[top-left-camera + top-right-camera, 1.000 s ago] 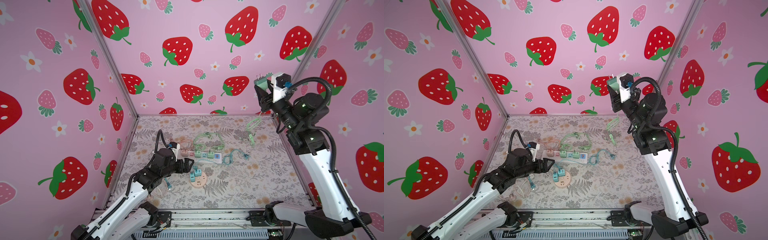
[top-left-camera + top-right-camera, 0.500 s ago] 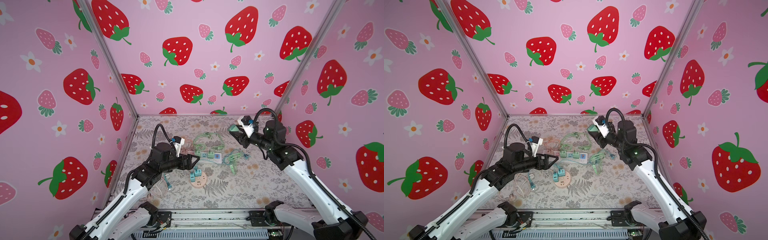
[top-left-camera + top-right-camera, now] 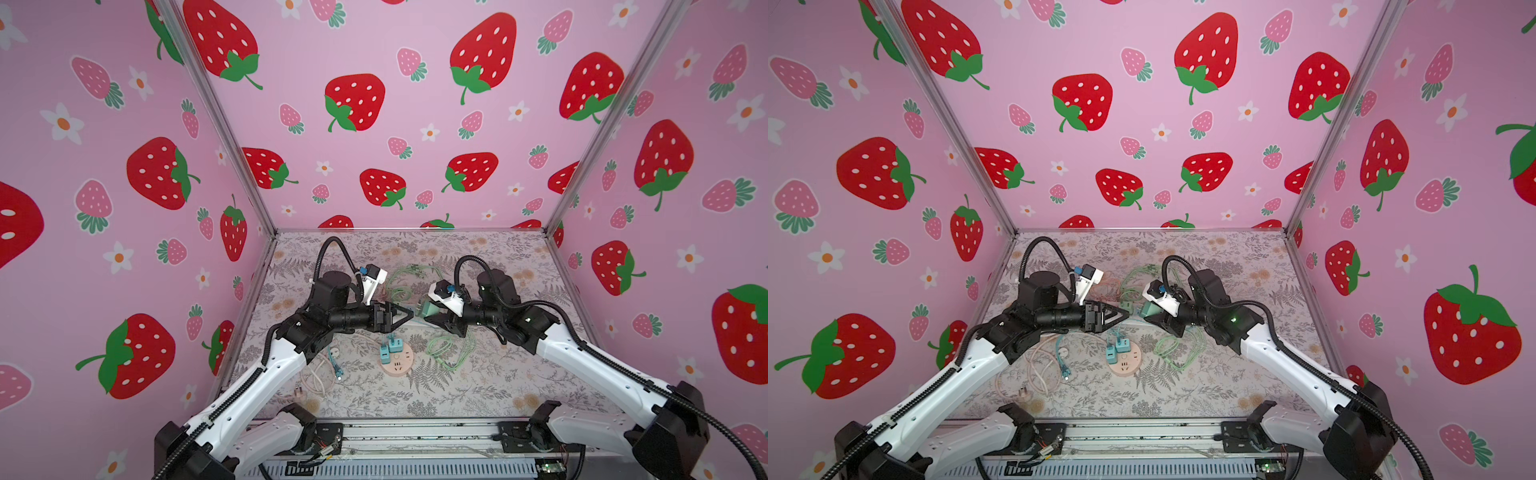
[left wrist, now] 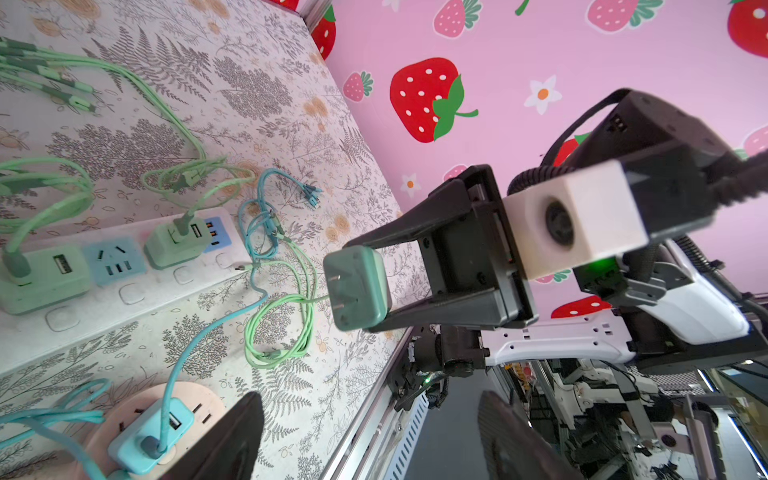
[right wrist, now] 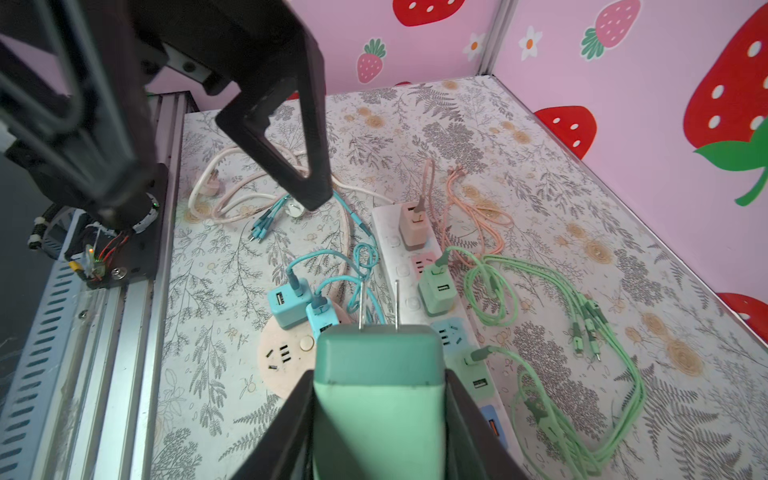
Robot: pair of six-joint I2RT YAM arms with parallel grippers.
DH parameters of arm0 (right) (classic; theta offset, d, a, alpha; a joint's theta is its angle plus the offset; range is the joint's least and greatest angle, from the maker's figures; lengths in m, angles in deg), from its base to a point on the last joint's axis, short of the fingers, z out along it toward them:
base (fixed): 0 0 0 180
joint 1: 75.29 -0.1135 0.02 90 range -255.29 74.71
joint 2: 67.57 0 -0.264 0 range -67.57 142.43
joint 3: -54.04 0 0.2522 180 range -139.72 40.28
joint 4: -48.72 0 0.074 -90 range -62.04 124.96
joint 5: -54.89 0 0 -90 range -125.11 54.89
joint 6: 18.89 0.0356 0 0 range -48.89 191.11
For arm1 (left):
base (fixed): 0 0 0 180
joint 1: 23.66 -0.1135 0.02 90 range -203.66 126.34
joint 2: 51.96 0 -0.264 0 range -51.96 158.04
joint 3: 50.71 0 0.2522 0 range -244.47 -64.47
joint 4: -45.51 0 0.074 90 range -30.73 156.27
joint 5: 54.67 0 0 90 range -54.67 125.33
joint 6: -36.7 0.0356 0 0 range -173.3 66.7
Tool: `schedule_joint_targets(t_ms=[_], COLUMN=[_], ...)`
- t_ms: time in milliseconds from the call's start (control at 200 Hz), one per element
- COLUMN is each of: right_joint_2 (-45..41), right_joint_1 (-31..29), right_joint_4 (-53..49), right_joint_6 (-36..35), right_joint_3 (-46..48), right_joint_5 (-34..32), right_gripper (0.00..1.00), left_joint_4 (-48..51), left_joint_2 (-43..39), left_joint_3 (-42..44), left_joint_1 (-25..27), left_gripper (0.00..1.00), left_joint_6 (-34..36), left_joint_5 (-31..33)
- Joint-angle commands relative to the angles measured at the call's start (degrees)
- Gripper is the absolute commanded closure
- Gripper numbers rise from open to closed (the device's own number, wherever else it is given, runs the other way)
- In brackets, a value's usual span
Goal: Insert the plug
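Left wrist view: right gripper [image 4: 363,286] has dropped from high up, clamped on the sage-green cube charger plug [image 4: 357,291], over the middle of the floral table surface [image 3: 490,386] near the white power strip [image 4: 133,293], facing the left gripper [image 3: 402,321], jaws apart; handover or insertion looks next.

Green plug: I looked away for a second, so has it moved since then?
Yes. The green plug, held in the right end effector, has come down from high before the back wall to just beyond the round pink socket.
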Motion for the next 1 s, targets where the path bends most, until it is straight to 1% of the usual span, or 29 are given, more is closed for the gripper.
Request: schedule_joint_targets(t_ms=[0, 65, 265, 670, 765, 925, 995], right_joint_2=[-0.7, -0.63, -0.68, 0.47, 1.09, 1.75, 1.82], right_joint_1=[-1.89, -2.81, -4.86, -7.73, -8.16, -8.69, -8.85], right_joint_4=[1.58, 1.68, 1.96, 1.68, 1.19, 1.06, 0.98], right_joint_6=[-2.79, -3.31, -4.21, -5.78, -6.14, -6.51, -6.64], right_joint_3=[0.15, -0.09, -0.94, -3.08, -3.54, -3.89, -4.06], right_joint_5=[1.61, 1.51, 0.57, -2.65, -3.22, -4.23, -4.7], right_gripper=[0.76, 0.76, 0.76, 0.76, 0.75, 0.75, 0.75], left_joint_4=[0.4, 0.48, 0.09, 0.51, 0.48, 0.49, 0.53], left_joint_2=[1.51, 2.49, 3.58, 5.78, 6.11, 6.33, 6.33], left_joint_3=[-2.68, -2.94, -2.96, -2.67, -2.72, -2.61, -2.55], left_joint_1=[-0.29, -0.32, -0.29, -0.29, -0.29, -0.29, -0.27], left_gripper=[0.21, 0.24, 0.27, 0.41, 0.44, 0.55, 0.57], left_joint_6=[-0.47, -0.74, -0.55, -0.48, -0.65, -0.75, -0.73], left_joint_5=[-4.31, -5.03, -7.19, -11.91, -12.35, -12.93, -13.06])
